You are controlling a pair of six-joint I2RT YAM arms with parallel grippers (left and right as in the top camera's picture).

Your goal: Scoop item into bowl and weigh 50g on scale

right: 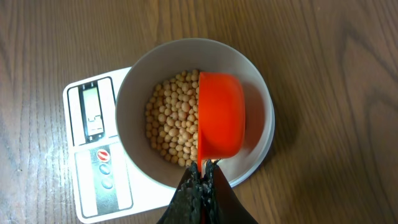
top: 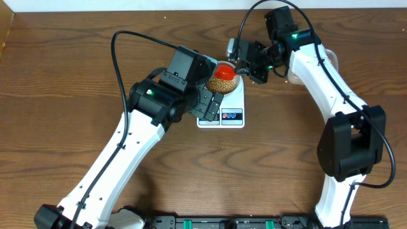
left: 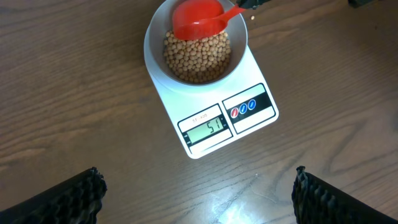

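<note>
The pale bowl [left: 155, 31] stands on the white scale [left: 249, 134] and holds a heap of tan beans [left: 198, 59]. The scale's display [left: 205, 127] shows a reading that looks like 51. My right gripper [right: 202, 180] is shut on the handle of a red scoop [right: 221, 115], which hangs tipped on its side over the bowl [right: 127, 118] above the beans [right: 171, 121]. My left gripper [left: 199, 193] is open and empty, hovering over the scale. In the overhead view the scoop [top: 224, 70] sits over the bowl between both arms.
A pale clear container [top: 334, 60] shows partly behind the right arm at the back right. A black rail [top: 222, 222] runs along the table's front edge. Brown wooden tabletop [top: 76, 76] surrounds the scale.
</note>
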